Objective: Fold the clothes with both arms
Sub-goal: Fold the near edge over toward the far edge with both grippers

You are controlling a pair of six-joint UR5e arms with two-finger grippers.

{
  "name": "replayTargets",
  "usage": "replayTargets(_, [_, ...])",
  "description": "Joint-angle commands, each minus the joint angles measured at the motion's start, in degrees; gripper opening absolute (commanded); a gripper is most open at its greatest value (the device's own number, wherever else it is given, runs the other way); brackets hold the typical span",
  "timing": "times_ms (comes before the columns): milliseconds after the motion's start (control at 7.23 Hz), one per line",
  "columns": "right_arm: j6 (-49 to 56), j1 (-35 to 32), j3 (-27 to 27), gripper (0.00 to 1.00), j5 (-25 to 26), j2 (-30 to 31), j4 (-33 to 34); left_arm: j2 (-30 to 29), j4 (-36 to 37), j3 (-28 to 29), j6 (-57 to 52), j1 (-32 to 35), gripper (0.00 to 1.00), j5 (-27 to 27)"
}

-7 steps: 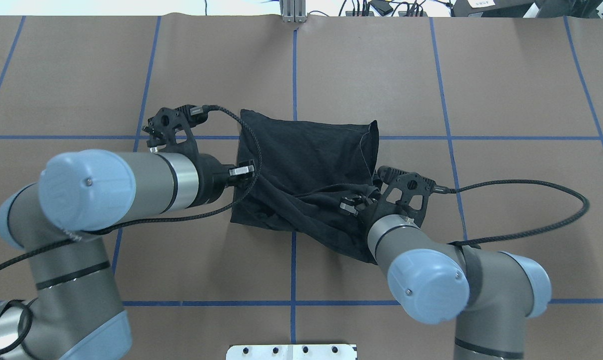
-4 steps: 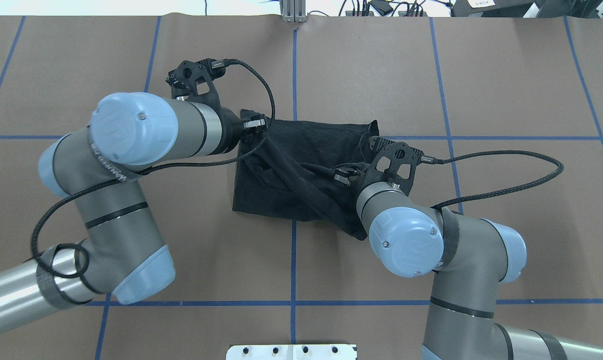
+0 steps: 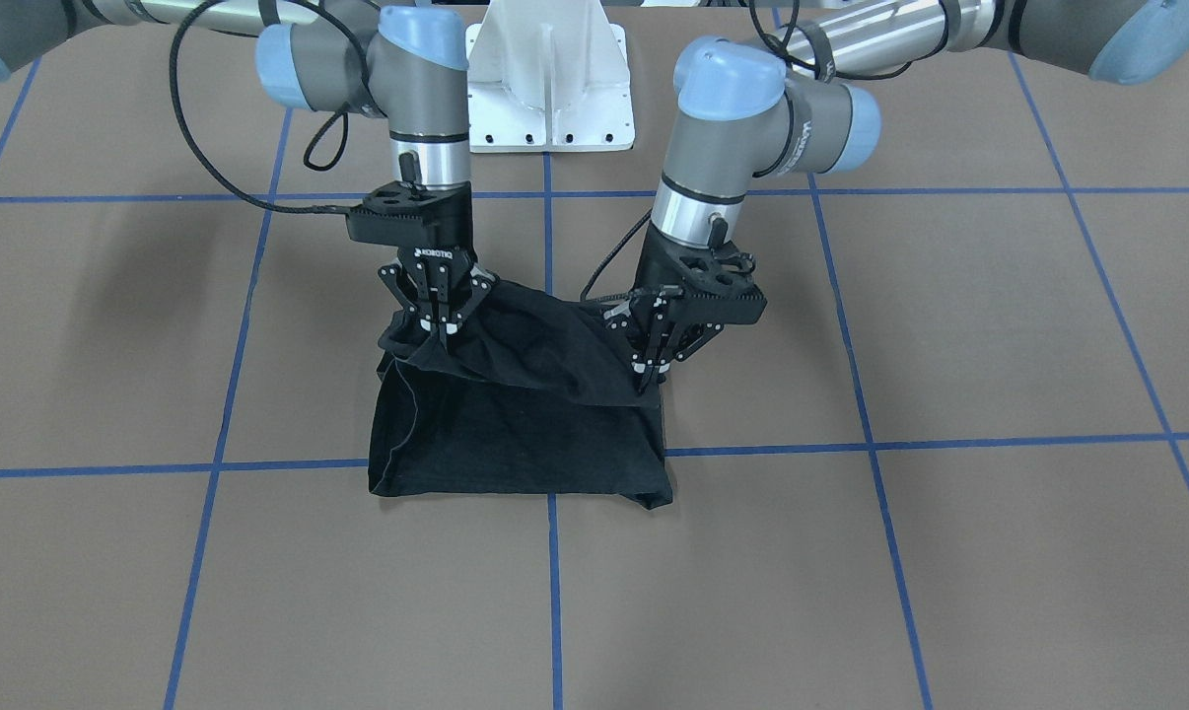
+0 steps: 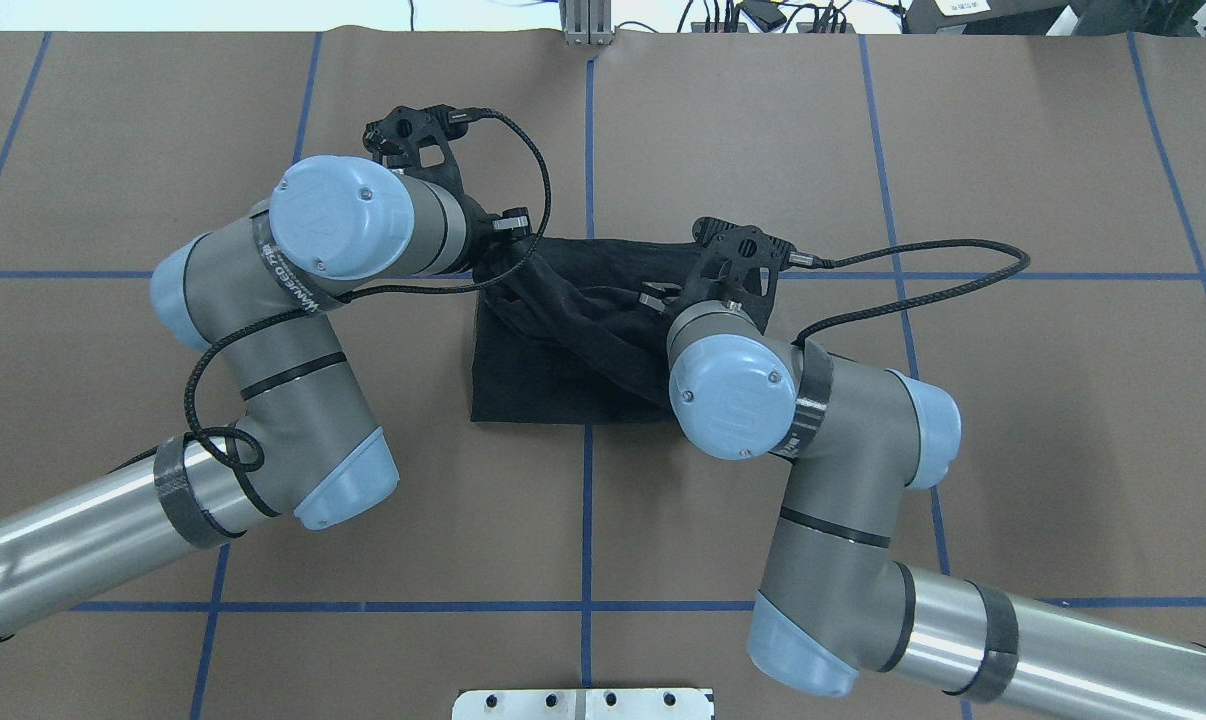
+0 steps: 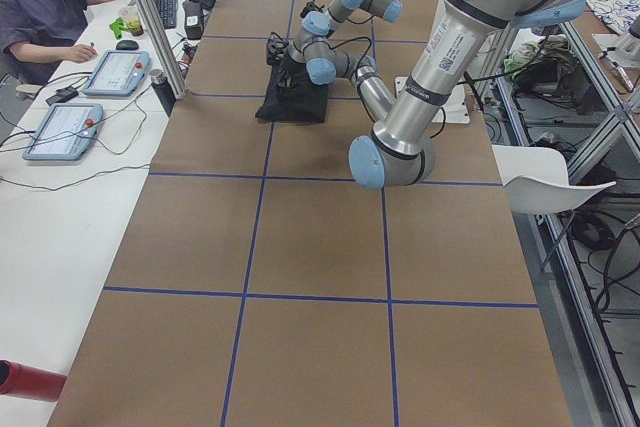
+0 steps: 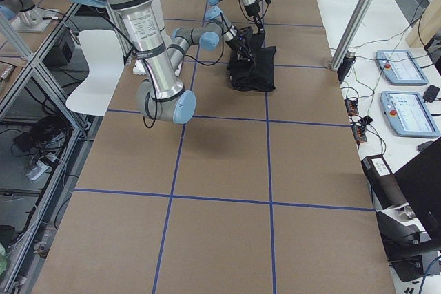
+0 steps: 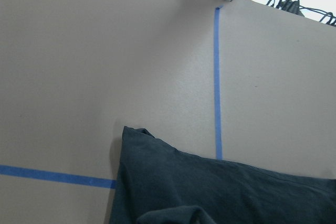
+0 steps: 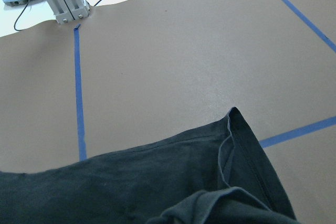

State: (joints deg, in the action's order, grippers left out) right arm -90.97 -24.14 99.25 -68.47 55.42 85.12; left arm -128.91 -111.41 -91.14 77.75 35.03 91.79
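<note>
The black T-shirt (image 3: 516,444) lies folded on the brown table, plain side up, with its logo hidden. It also shows in the overhead view (image 4: 533,385). My left gripper (image 3: 646,380) points down and is shut on the shirt's lifted edge at that view's left. My right gripper (image 3: 439,330) points down and is shut on the same lifted edge at that view's right. The held edge hangs slack between them above the flat lower layer. Both wrist views show the shirt's far edge below the cameras, left (image 7: 220,192) and right (image 8: 131,182).
The white pedestal base (image 3: 547,89) stands at the robot's side. An aluminium post (image 4: 588,25) and cables sit at the table's far edge. Blue tape lines cross the brown table cover (image 4: 1013,150). An operator (image 5: 45,7) sits at a side desk with tablets.
Both arms have carried the shirt's near edge away from the robot, toward its far edge. The visible shirt has grown shorter. Both grippers stay shut on the fabric.
</note>
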Motion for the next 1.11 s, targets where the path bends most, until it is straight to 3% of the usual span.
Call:
replayTargets(0, [0.36, -3.01, -7.47, 0.0, -2.36, -4.69, -0.22, -1.78, -4.24, 6.13, -0.14, 0.13, 0.0, -0.12])
replayTargets(553, [1.5, -5.57, -12.31, 0.0, -3.25, -5.05, -0.31, -2.83, -4.69, 10.01, -0.85, 0.83, 0.0, -0.2])
replayTargets(691, [2.72, -6.01, -12.58, 0.0, -3.86, -5.05, -0.31, -3.1, -4.87, 10.54, -0.85, 1.0, 0.16, -0.21])
replayTargets(830, [2.99, -6.79, -12.94, 0.76, -5.26, -6.01, -0.31, -3.1, -6.61, 10.81, -0.85, 1.18, 0.99, -0.21])
replayTargets(968, [4.39, -7.84, -13.55, 1.0, -6.4, -8.37, -0.22, -3.1, -8.37, 10.2, -1.28, 1.44, 1.0, 0.14])
